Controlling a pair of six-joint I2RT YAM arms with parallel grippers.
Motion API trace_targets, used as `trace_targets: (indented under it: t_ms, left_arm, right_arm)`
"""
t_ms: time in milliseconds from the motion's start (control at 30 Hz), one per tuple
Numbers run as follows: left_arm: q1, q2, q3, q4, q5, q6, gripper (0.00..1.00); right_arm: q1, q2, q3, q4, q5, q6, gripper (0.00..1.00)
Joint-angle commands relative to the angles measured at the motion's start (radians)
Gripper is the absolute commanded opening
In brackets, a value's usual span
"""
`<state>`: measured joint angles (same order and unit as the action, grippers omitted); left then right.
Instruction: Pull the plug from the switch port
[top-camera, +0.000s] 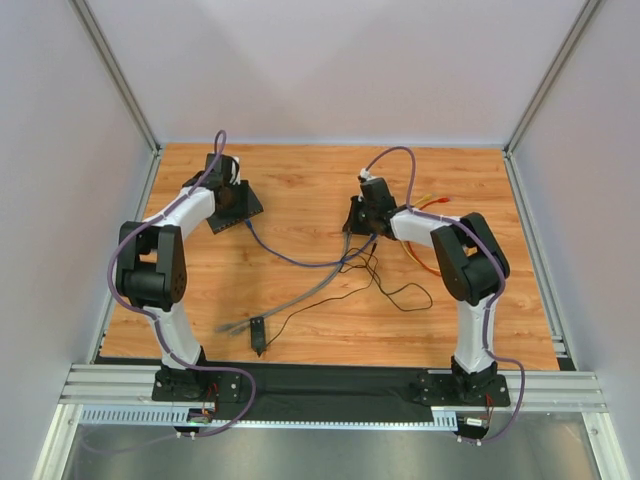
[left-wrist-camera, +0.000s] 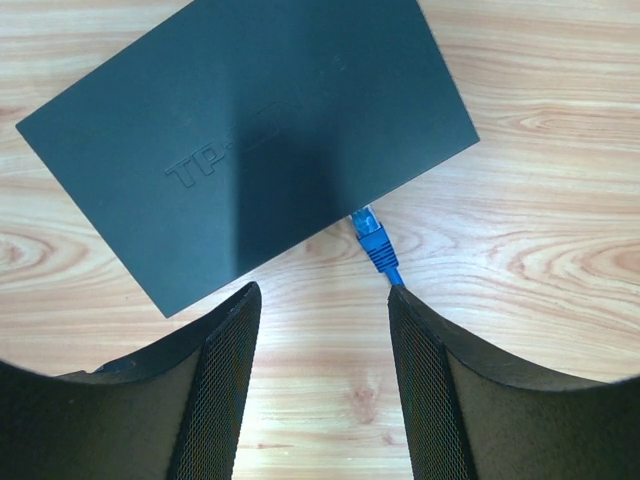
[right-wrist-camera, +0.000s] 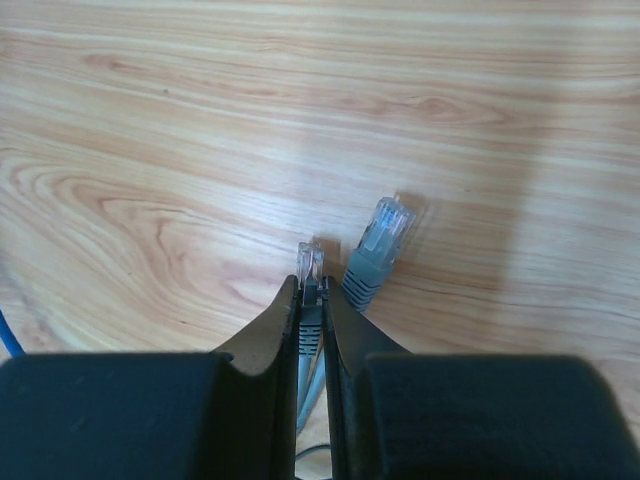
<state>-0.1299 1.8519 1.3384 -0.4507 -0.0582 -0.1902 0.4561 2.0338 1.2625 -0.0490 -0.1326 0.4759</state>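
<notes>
The switch (left-wrist-camera: 250, 150) is a flat black box lying at the table's back left (top-camera: 238, 205). A blue plug (left-wrist-camera: 375, 243) sits in a port on the switch's near edge. My left gripper (left-wrist-camera: 322, 292) hangs open just short of that edge, with only bare wood between its fingers; its right fingertip (left-wrist-camera: 400, 300) is right beside the blue cable. At the middle right of the table, my right gripper (right-wrist-camera: 311, 288) is shut on a grey plug (right-wrist-camera: 311, 262) whose clear tip sticks out past the fingers. This plug is free of any port.
A second grey plug (right-wrist-camera: 378, 250) lies loose on the wood just right of the right gripper. A grey cable (top-camera: 300, 295) and thin black wires (top-camera: 385, 285) lie across the middle, a small black adapter block (top-camera: 258, 335) near the front edge, left of centre, and an orange cable (top-camera: 428, 262) at the right. Walls close in on three sides.
</notes>
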Motion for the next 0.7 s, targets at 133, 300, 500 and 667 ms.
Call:
trace_targets:
  t_ms: [133,300,500,667]
  left_arm:
    - [0.016,-0.065,-0.013,0.037,0.023,-0.017,0.62]
    - [0.029,-0.071,-0.022,0.04,0.029,-0.018,0.62]
    - [0.033,-0.086,-0.036,0.05,0.04,-0.022,0.62]
    - [0.041,-0.099,-0.05,0.056,0.035,-0.025,0.63]
  right_arm:
    - [-0.034,-0.043,-0.028,-0.085,0.104,-0.057,0.07]
    - [-0.031,-0.124,-0.051,-0.14,0.214,-0.082,0.14]
    - [-0.013,-0.192,-0.031,-0.213,0.265,-0.088,0.54]
    - [0.006,-0.13,0.144,-0.38,0.29,-0.01,0.83]
